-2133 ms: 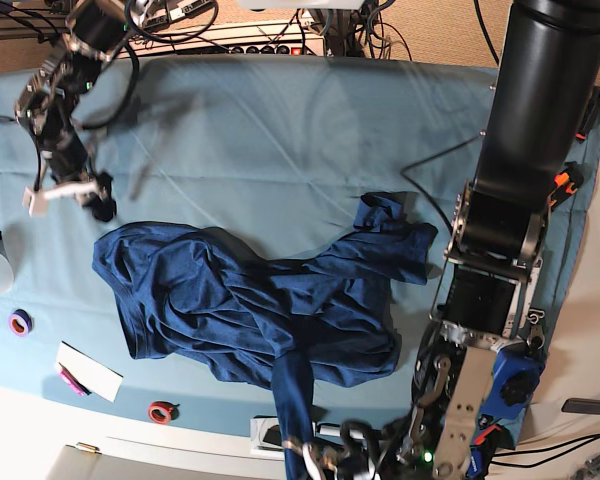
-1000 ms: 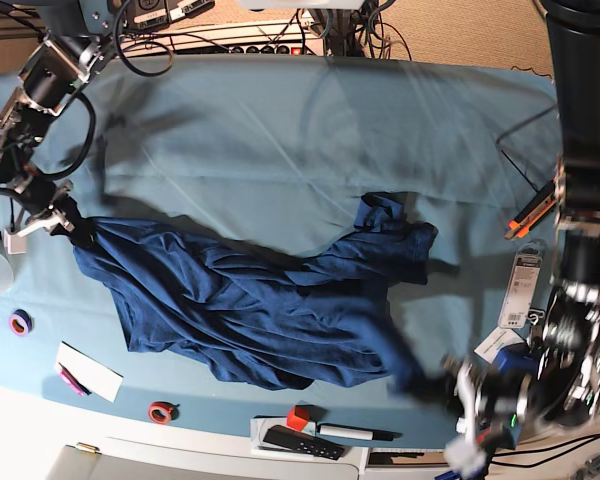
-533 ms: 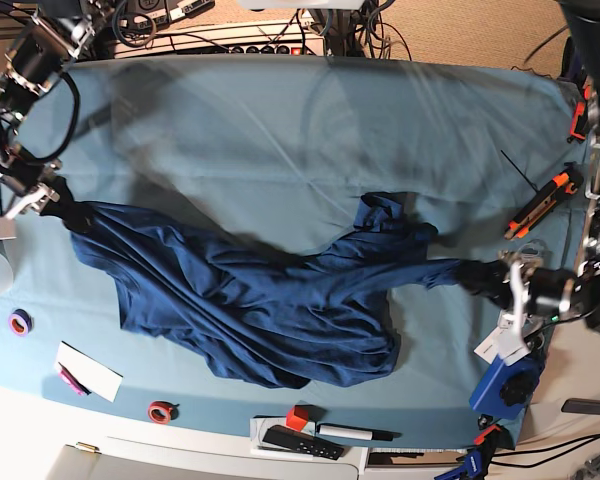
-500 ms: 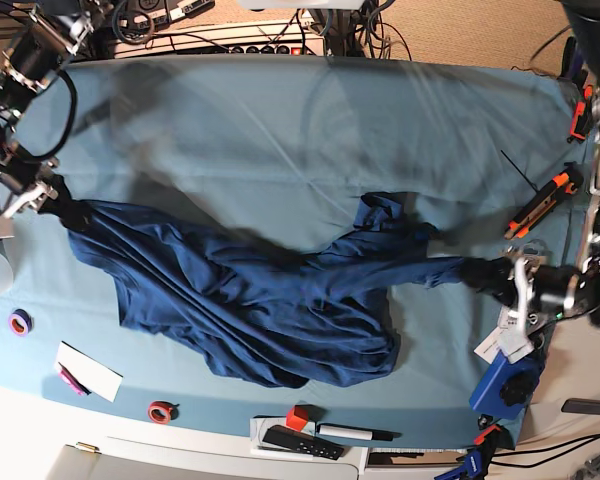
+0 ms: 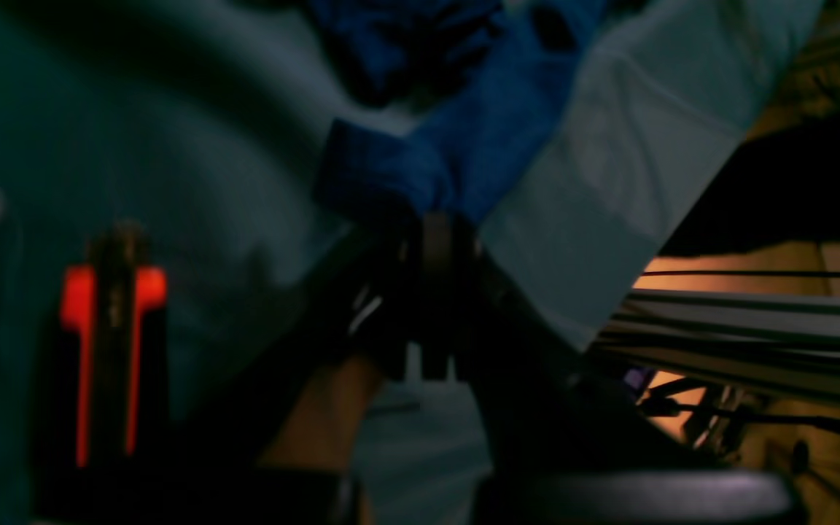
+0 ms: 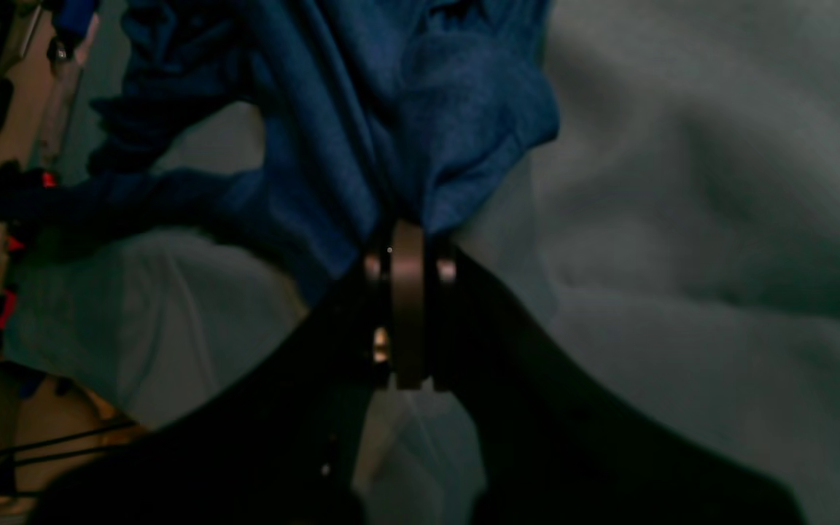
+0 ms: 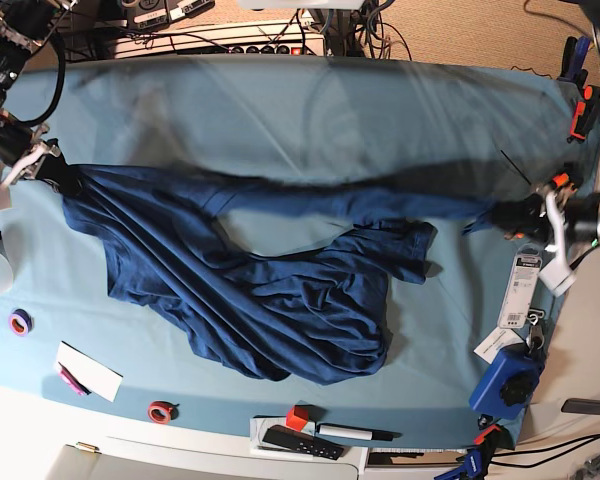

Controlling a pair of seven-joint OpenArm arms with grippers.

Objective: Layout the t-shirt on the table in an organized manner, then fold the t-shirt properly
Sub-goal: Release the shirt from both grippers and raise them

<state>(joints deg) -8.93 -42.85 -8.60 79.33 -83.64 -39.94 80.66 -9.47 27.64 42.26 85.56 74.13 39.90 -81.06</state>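
Along the near edge sit a small red cube (image 7: 298, 417), a black remote-like bar (image 7: 300, 442) and a red tape ring (image 7: 160, 411). Beyond them the wrinkled dark navy knit t-shirt (image 7: 270, 290) lies bunched mid-table on the wide light teal cloth-draped table (image 7: 280, 120), one long sleeve pulled taut across toward the right side. The left gripper (image 7: 515, 214) is clamped on that sleeve end; the right gripper (image 7: 52, 172), at the far left, pinches the shirt's other end.
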